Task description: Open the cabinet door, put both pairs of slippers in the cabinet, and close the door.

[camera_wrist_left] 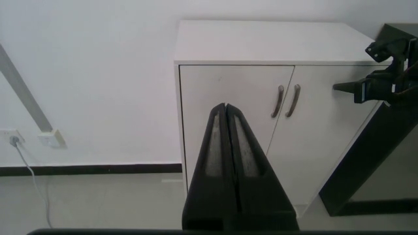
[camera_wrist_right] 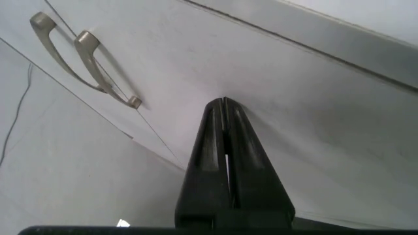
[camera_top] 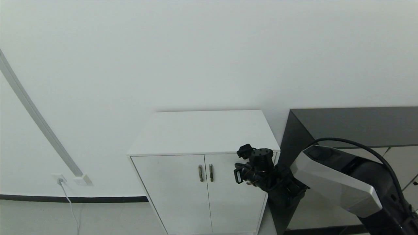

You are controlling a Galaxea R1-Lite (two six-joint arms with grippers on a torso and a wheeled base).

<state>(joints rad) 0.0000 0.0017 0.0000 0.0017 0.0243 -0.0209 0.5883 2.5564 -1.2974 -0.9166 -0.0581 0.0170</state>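
Note:
The white cabinet (camera_top: 202,132) stands against the wall with both doors closed. Its two metal handles (camera_top: 206,173) sit side by side at the middle seam. My right gripper (camera_top: 237,175) is shut and hangs just in front of the right door, a short way right of the handles. In the right wrist view its tip (camera_wrist_right: 224,102) is close to the door panel (camera_wrist_right: 307,98), with the handles (camera_wrist_right: 85,59) off to one side. My left gripper (camera_wrist_left: 225,108) is shut with nothing in it and is held back from the cabinet (camera_wrist_left: 261,42), facing the left door.
A dark table (camera_top: 352,125) stands right beside the cabinet on its right. Low on the wall at the left is a socket (camera_top: 59,179) with a white cable trailing to the floor. A grey conduit (camera_top: 32,111) runs slantwise down the wall.

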